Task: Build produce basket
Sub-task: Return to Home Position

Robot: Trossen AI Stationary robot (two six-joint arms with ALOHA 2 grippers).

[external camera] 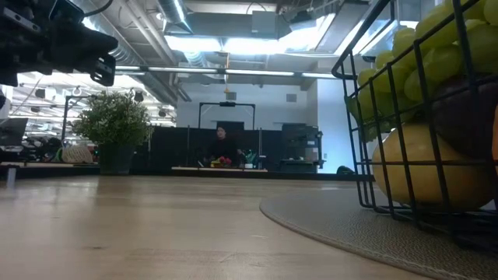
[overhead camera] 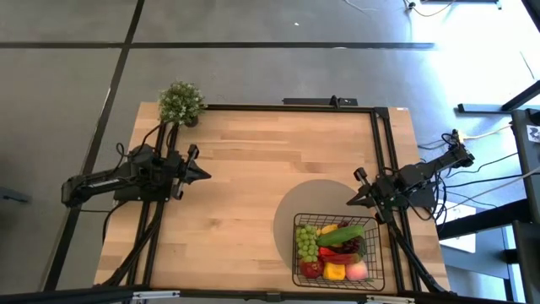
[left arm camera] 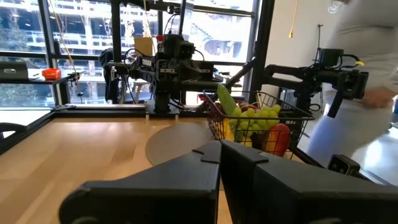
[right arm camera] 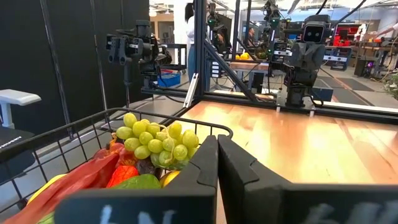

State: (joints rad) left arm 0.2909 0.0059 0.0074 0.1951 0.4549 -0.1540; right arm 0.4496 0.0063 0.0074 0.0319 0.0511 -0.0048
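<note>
**Basket filled, both claws clenched and empty**

From my station I see the wire basket (overhead camera: 337, 216) standing on a round grey mat (overhead camera: 294, 207) at the right end of the table (overhead camera: 245, 160), in the corner diagonally opposite the potted plant (overhead camera: 180, 103). It is full. The green grapes (overhead camera: 307, 241) are piled along its left side. A cucumber (overhead camera: 348, 233) lies slantwise across the top with a red chili (overhead camera: 337, 252) just under it. A red apple (overhead camera: 312, 268) and a pink peach (overhead camera: 357, 270) sit on the side farthest from the plant.

The left gripper (overhead camera: 205, 175) is held above the table's left part, well apart from the basket. Its wrist view shows the fingers pressed together with nothing between them. The right gripper (overhead camera: 352, 201) is near the basket's right far corner, over the mat's edge. It is likewise clenched and empty.
</note>
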